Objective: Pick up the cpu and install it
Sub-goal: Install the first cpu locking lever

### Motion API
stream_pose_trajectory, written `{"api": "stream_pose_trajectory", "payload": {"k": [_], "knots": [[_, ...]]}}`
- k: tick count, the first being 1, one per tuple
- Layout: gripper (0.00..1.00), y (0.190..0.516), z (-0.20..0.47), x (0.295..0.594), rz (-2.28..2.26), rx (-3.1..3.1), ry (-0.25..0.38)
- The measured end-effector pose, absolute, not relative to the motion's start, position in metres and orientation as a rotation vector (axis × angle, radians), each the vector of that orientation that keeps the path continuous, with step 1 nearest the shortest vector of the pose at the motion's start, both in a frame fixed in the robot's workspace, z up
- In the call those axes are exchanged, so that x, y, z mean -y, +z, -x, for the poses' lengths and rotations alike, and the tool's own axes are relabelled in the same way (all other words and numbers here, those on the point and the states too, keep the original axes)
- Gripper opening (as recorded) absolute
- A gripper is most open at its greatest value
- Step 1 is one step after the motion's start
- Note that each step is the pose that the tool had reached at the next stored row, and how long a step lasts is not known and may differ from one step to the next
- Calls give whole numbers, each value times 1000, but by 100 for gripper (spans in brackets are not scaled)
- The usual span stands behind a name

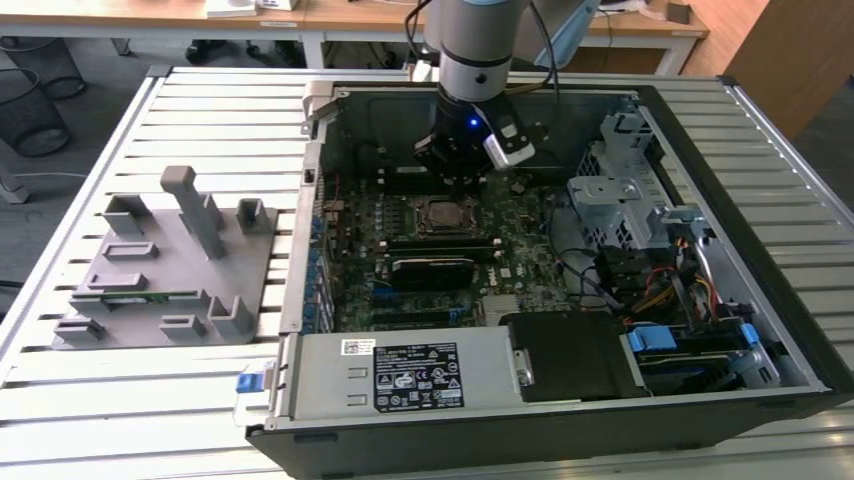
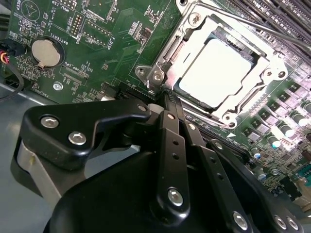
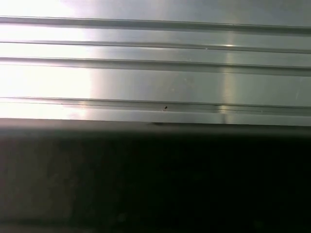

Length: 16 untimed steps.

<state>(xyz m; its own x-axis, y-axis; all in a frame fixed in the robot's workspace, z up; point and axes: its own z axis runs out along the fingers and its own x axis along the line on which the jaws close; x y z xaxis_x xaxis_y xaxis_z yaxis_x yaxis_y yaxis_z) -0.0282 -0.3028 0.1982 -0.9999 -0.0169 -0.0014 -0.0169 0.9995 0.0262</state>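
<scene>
One power supply (image 1: 400, 375) nearest, boxed into near corner of case (image 1: 767, 230). Left of case, one grey fixture tray (image 1: 200, 225); one green memory stick (image 1: 134, 294) slotted in so it stays put. Further in, one cpu (image 2: 221, 73) lying flat inside socket (image 2: 155, 75) on motherboard (image 1: 514, 265), silver top up, looks seated imo. Just beyond, one gripper (image 2: 166, 97), tip by socket corner, jaws pinched together, nothing between them.

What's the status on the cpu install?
Hand hangs inside the open black computer case, fingertips pinched together, holding nothing. Small square silvery-grey cpu already lies in the metal-framed motherboard socket, just beyond the fingertips. Nothing between them.
</scene>
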Motion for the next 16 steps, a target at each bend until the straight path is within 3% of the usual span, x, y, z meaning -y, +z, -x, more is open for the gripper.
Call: {"api": "stream_pose_trajectory", "payload": {"k": [16], "knots": [[11, 198, 27, 303, 26, -3147, 47]]}}
